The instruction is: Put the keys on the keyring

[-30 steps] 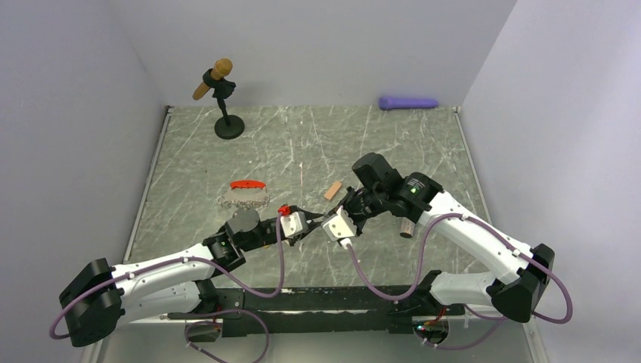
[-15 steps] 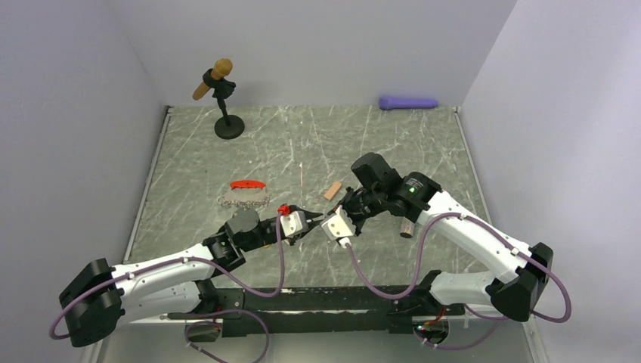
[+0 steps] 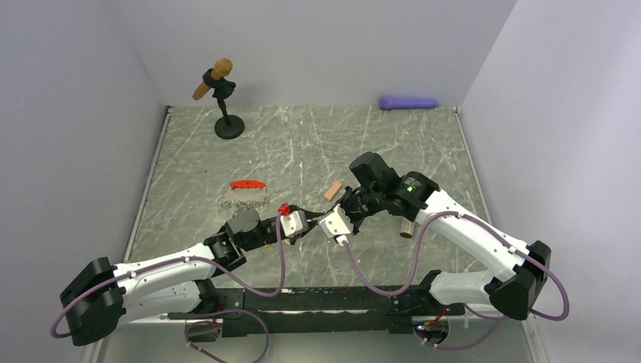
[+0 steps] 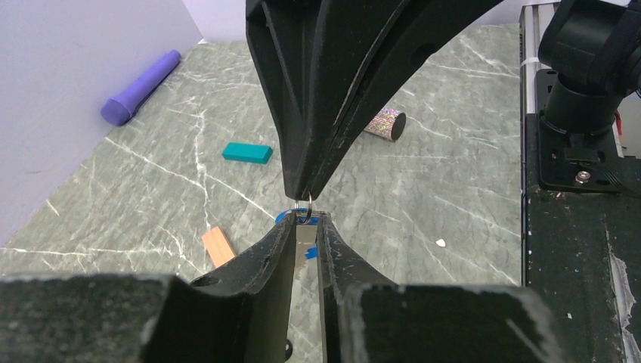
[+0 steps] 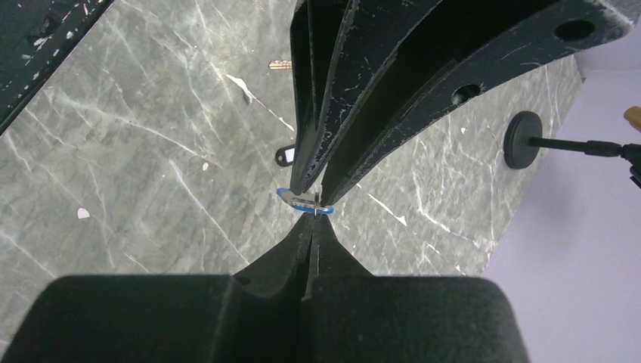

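Left claw: my left black two-finger claw [image 4: 305,221] is squeezed onto the keyring, a blue plastic key tag [image 5: 297,198] with a small silver ring. It holds the tag up off the grey marble table [image 3: 302,144].
Right claw: my right black two-finger claw [image 5: 314,221] has its fingers pressed together. It is tip to tip with the left one, and its tips touch the little silver ring [image 4: 306,200] on top of the tag (I cannot tell if it pinches the ring).
Scrubber: the chain-mail scrubber with a red handle lies flat on the table. It is left of both claws and apart from them.
Key: a small brass-coloured key and a separate black plastic tag [image 5: 286,156] lie on the table below the claws.
Blocks: a flat teal block [image 4: 247,153] and a tan wooden block [image 4: 219,246] lie apart on the table.
Far wall: a purple plastic cylinder [image 3: 408,102] lies there.
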